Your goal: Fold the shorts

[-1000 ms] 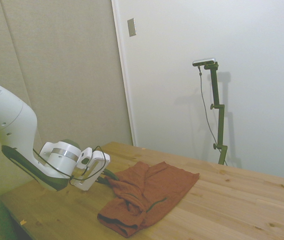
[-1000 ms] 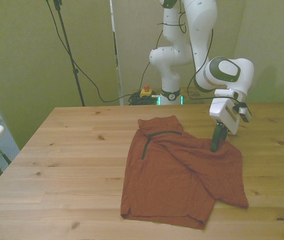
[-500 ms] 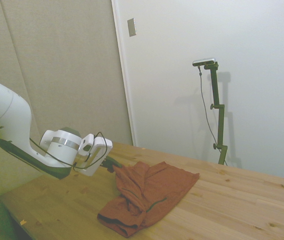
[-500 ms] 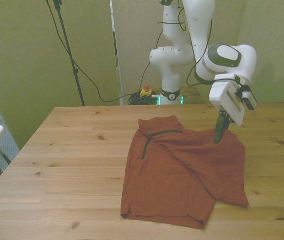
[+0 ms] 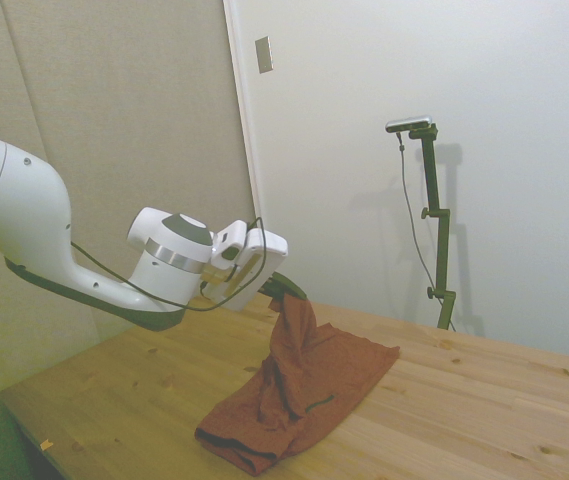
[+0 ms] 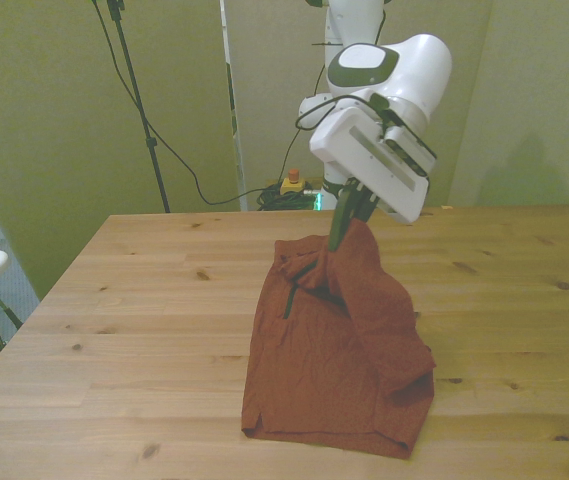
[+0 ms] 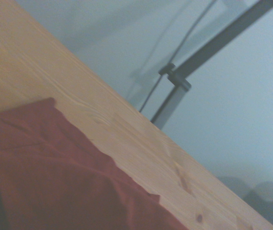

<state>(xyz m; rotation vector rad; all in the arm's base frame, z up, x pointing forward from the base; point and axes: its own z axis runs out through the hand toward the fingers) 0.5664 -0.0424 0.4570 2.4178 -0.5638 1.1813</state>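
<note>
Front view: soft rust-red shorts (image 6: 339, 350) are pinched — apparently — by the closed gripper (image 6: 341, 232), draped in limp folds at 12 o'clock.

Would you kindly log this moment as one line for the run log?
phase: fold underway | gripper: shut on shorts, one edge raised | rest of shorts: on table

We are logging a wooden table (image 6: 124, 330) with pale planks and dark knots, showing also in the side view (image 5: 464, 420) and, out of focus, in the wrist view (image 7: 126, 139). Behind it in the front view we are noting a black cable (image 6: 179, 160) trailing down toward a red button on a yellow box (image 6: 291, 181) that is sitting beside the robot's base. In the side view we are recording a small grey wall plate (image 5: 264, 54) sitting high beside a white door frame (image 5: 247, 150).
</note>
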